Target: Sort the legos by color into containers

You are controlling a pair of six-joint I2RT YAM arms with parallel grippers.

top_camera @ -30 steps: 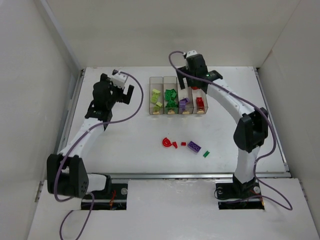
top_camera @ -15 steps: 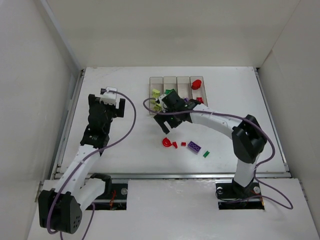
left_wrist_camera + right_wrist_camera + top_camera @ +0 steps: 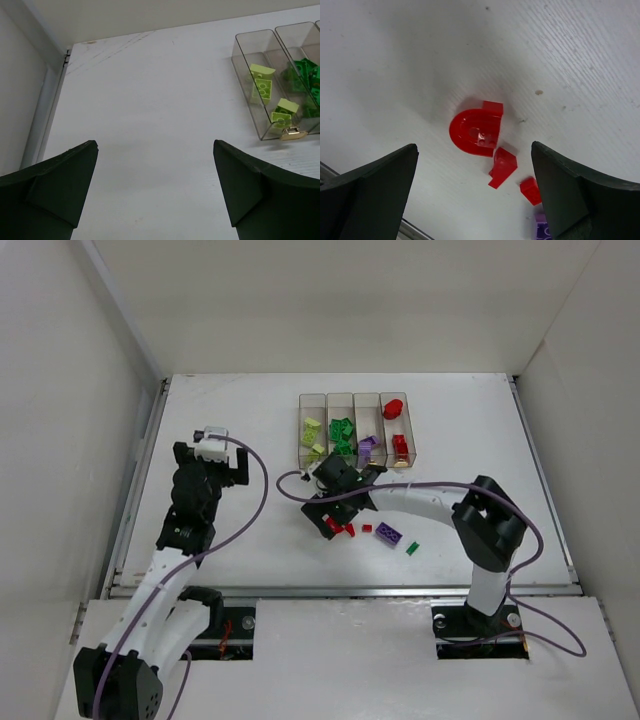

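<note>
The containers (image 3: 355,430) are clear bins in one row at the back middle, holding yellow-green (image 3: 313,430), green (image 3: 342,430), purple (image 3: 368,445) and red (image 3: 397,430) legos. Loose on the table lie a red rounded piece (image 3: 475,131), a red wedge (image 3: 503,167), a small red piece (image 3: 530,190), a purple brick (image 3: 389,534) and a small green piece (image 3: 412,548). My right gripper (image 3: 474,146) hangs open just over the red rounded piece, holding nothing. Over bare table to the left of the bins, my left gripper (image 3: 155,145) stands open and empty.
The yellow-green bin (image 3: 250,50) with its gold dot (image 3: 290,132) shows at the right of the left wrist view. A raised rail (image 3: 140,470) borders the table's left edge. White walls enclose the table on three sides.
My right arm has swung from the bins down and left to above the red pieces. My left arm has drawn back toward the near left.
</note>
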